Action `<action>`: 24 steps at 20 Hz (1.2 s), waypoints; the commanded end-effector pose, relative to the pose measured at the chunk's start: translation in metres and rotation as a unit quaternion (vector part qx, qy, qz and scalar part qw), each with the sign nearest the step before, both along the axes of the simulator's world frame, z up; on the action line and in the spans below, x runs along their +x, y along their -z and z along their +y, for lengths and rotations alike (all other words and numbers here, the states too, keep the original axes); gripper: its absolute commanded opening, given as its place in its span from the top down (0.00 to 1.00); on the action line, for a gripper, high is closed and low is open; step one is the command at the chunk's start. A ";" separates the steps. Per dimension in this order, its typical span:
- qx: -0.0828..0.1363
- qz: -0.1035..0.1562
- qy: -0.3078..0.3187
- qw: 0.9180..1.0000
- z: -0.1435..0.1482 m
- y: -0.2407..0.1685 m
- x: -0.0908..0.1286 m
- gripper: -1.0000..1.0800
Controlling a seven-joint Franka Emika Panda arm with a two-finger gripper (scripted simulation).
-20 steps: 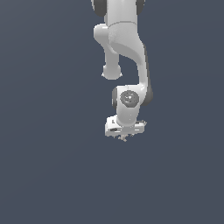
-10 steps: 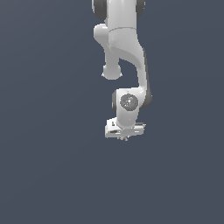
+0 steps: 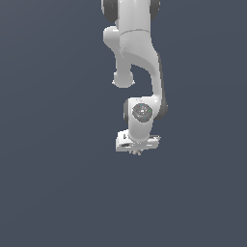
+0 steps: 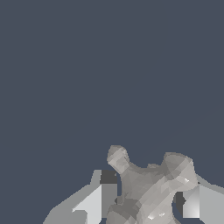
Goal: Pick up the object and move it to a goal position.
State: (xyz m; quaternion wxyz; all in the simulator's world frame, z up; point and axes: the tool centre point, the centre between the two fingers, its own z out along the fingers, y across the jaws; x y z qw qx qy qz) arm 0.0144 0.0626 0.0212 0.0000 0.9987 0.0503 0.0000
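Observation:
The object [image 4: 151, 188] is a pale grey-beige jagged, star-like piece. In the wrist view it sits between my two fingers, one finger [image 4: 94, 201] on one side and the other on the opposite side, both pressed against it. In the exterior view my white gripper [image 3: 138, 150] hangs from the arm above the dark floor, and only a tiny jagged tip of the object [image 3: 138, 152] shows under the hand. The gripper is shut on the object.
The white arm [image 3: 137, 58] comes down from the exterior view's top. Around it lies only the plain dark grey-blue floor [image 3: 58, 183]. No goal marker shows.
The gripper with the object has shifted very slightly, a little down; the grasp is unchanged.

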 end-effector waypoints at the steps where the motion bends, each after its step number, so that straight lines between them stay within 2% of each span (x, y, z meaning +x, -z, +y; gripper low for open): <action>1: 0.000 0.000 0.000 1.000 -0.001 -0.002 -0.001 1.00; 12: 0.000 0.000 0.000 1.000 -0.024 -0.029 -0.028 1.00; 24: 0.000 0.000 0.000 1.000 -0.078 -0.096 -0.092 1.00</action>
